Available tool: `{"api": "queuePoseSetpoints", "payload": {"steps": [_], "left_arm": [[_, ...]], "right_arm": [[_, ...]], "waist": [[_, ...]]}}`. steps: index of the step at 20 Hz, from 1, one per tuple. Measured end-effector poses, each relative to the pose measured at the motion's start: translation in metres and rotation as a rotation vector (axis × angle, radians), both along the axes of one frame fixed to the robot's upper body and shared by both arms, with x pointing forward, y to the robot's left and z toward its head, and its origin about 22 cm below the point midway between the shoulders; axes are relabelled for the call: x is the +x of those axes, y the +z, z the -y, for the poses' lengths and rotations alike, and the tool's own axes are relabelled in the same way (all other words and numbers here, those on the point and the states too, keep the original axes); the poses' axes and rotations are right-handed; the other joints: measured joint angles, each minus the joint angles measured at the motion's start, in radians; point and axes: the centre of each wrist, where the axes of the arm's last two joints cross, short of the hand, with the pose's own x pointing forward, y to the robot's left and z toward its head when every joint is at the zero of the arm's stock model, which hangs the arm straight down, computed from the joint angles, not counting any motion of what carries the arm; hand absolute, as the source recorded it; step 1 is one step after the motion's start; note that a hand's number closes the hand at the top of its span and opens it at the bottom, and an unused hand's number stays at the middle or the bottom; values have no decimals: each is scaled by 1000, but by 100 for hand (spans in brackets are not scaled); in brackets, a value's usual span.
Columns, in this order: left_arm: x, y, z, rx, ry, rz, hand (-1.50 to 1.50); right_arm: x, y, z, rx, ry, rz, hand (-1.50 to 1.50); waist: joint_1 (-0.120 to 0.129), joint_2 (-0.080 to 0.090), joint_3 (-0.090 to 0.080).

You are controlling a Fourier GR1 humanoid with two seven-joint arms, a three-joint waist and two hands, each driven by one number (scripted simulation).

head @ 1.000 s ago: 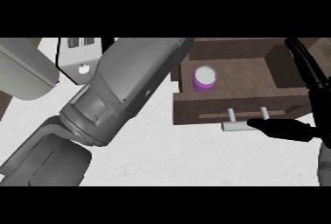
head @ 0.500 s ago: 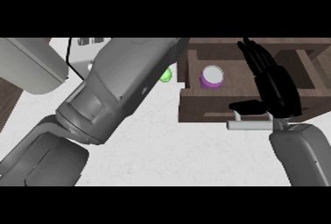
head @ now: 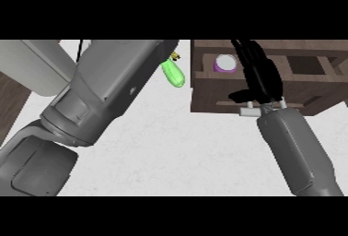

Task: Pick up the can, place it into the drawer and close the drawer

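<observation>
From my station I see the right robot hand [head: 262,80] now laid over the open drawer [head: 306,99], its straight fingers stretched toward the far side and its thumb hooked down over the front panel just above the pale handle [head: 262,109]. A second ago that hand sat at the right edge, level with the handle; half a second ago it had risen to the drawer front. So it has swung up and in, and it holds nothing. The can [head: 225,63], purple with a pale top, stands inside the drawer at its far left corner, just left of the fingers and apart from them. I judge the placing done and the closing step already under way: the hand looks set against the front to push it shut. The drawer is not yet closed, since its inside still shows in part. My left forearm fills the left of the view and its robot hand is out of sight. A green object [head: 173,73] lies on the white bench [head: 176,152], just left of the drawer.
</observation>
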Motion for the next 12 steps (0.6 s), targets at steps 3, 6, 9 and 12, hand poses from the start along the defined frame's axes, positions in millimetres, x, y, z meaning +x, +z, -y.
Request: {"api": "queuePoseSetpoints", "payload": {"steps": [3, 6, 9, 12], "left_arm": [[4, 4, -15, 0, 7, -1, -150], [5, -2, -25, -3, 5, -7, -150], [5, 4, -30, 0, 6, -14, -150], [4, 5, -38, 2, 6, -18, -150]], "right_arm": [[15, -5, -2, -13, -39, 34, -150], [27, -10, -8, -12, -79, 71, -150], [41, -5, -13, -13, -100, 106, -150], [53, 4, -15, -19, -125, 135, -150]], "waist": [[8, 2, 0], [24, 1, 0], [34, 2, 0], [43, 2, 0]]}}
